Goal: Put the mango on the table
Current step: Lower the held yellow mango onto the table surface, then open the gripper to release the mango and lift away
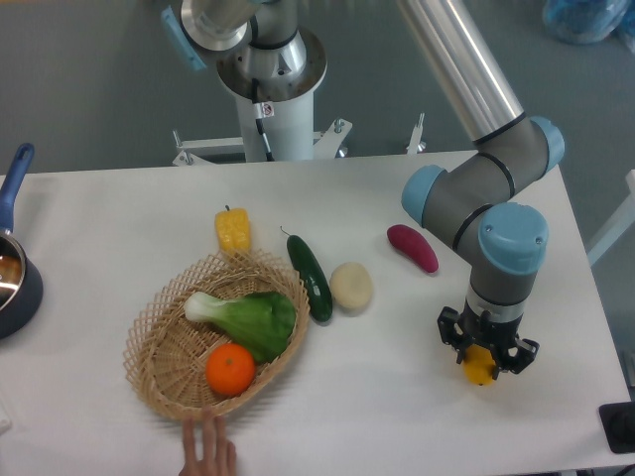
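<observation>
we see the gripper (483, 359) pinching the mango (480, 364) between its dark fingers near the right edge of the table (397, 416), toward the front right corner; only the yellow lower end of the fruit shows below the claw, and we cannot tell whether it touches the white surface. toward the middle of the table lie a purple sweet potato (413, 248), a pale round potato (351, 287) and a dark green cucumber (310, 277) just beside the rim of a wicker basket (159, 369), which holds a leafy green cabbage (244, 317) and an orange (230, 370). a yellow bell pepper (233, 230) stands behind the basket. a person's hand (208, 453) reaches in at the front edge, and a blue-handled pot (14, 268) sits at the left edge.
</observation>
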Robot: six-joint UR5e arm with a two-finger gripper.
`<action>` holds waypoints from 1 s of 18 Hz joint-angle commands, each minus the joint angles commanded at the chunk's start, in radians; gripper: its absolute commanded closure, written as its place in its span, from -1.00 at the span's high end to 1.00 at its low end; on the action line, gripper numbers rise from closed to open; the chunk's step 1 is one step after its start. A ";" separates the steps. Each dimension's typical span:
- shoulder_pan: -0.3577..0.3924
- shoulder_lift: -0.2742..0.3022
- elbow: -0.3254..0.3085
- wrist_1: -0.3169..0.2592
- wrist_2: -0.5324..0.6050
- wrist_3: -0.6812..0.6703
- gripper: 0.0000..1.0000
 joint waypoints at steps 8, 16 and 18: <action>0.002 0.090 0.000 -0.002 0.000 0.002 1.00; 0.061 0.250 0.000 -0.015 -0.005 0.101 1.00; 0.100 0.259 -0.012 -0.038 -0.015 0.208 1.00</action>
